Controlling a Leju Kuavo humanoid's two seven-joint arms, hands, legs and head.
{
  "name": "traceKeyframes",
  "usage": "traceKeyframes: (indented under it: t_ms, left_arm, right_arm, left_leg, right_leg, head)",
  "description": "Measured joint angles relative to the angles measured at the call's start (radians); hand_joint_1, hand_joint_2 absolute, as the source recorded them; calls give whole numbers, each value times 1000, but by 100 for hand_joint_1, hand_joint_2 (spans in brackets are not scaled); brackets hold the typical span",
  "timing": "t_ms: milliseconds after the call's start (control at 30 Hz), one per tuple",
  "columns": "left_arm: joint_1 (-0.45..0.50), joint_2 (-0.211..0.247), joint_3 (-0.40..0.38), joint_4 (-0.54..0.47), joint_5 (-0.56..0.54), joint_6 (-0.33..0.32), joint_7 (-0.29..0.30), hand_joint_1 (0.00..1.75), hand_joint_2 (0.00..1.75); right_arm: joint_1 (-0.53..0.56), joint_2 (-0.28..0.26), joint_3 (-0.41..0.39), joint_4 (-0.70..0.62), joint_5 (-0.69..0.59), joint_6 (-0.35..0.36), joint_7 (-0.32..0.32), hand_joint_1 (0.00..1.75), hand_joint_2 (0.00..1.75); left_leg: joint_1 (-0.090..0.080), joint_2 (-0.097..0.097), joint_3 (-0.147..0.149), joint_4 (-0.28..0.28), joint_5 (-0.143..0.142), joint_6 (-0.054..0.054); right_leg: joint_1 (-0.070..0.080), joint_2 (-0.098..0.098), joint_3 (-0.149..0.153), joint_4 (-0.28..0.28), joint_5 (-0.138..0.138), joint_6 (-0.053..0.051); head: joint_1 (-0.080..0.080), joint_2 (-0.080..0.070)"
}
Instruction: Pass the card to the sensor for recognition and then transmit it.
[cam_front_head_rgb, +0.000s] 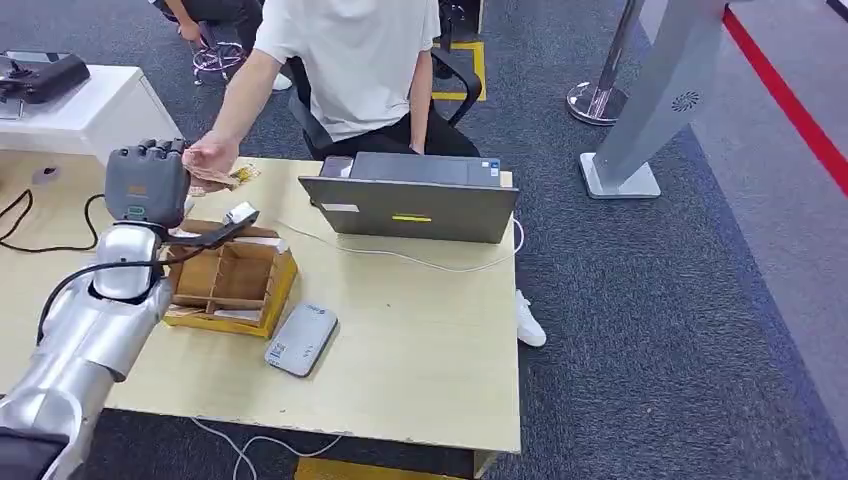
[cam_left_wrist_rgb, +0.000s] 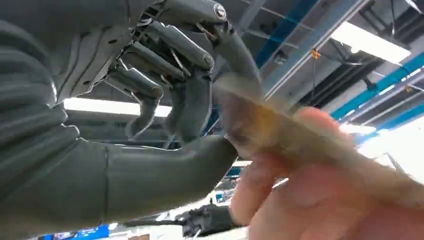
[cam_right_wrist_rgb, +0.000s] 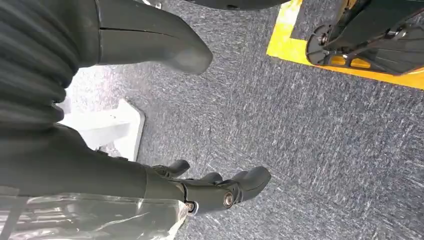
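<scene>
Up high, left hand (cam_front_head_rgb: 146, 184) raised, fingers (cam_left_wrist_rgb: 192, 102) open near card (cam_left_wrist_rgb: 270, 125), person's hand (cam_front_head_rgb: 212, 155) touching it.

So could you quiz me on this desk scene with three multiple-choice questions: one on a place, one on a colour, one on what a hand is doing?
1. Where is the grey card reader?
A. beside the wooden box
B. on the laptop
C. on the floor

2. What colour is the person's shirt?
A. red
B. white
C. black

3. What is the left hand doing?
A. resting flat
B. held open near a card in a person's hand
C. typing

Answers: 1 A, it lies on the table next to the box. 2 B, plainly white. 3 B, the left wrist view shows the hand open and the person's fingers on the card.
</scene>
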Motion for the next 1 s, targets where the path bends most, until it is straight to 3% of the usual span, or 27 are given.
traceKeyframes:
  t_ms: [367, 500, 600, 700, 767, 867, 1000]
  left_arm:
    - [26, -17, 10, 27, 18, 1, -67, 0, 175]
    - [157, 50, 66, -108, 40, 2, -119, 0, 175]
    - [336, 147, 150, -273, 94, 4, -153, 0, 175]
    - [542, 225, 323, -418, 171, 7, -205, 0, 175]
    - [648, 269, 482, -470, 255, 7, -278, 0, 175]
    - [761, 303, 773, -498, 374, -13, -456, 0, 175]
    - [795, 318, 1177, -461, 431, -68, -675, 0, 175]
  right_arm:
    - [1, 0, 0, 0, -17, -2, -10, 0, 175]
    - [5, 0, -7, 0, -26, -5, -8, 0, 175]
    - [10, -1, -16, 0, -37, -9, -9, 0, 175]
    - [16, -1, -23, 0, -44, -15, -11, 0, 175]
    - [19, -2, -30, 0, -45, -17, -11, 0, 175]
    - [18, -2, -36, 0, -45, -18, -16, 0, 175]
    - [19, -2, -43, 0, -51, -19, -33, 0, 175]
  left_leg:
    - [0, 0, -1, 0, 0, 0]
    - [0, 4, -1, -1, -1, 0]
    - [0, 9, 1, -3, -3, -2]
    - [1, 13, 2, -5, -5, -3]
    - [2, 12, 1, -5, -5, -3]
    - [3, 12, 0, -5, -6, -4]
    - [6, 9, -2, -5, -7, -5]
  right_leg:
    - [0, 0, 0, 0, 0, 0]
    - [0, 4, -1, 1, -1, 0]
    - [0, 8, -2, 1, -2, -1]
    - [0, 12, -3, 2, -4, -3]
    - [1, 11, -4, 2, -5, -3]
    - [3, 10, -5, 2, -6, -3]
    - [5, 8, -3, 1, -7, -3]
  head:
    - [0, 0]
    - [2, 0]
    - [3, 0]
    - [0, 0]
    - [1, 0]
    - [0, 0]
    - [1, 0]
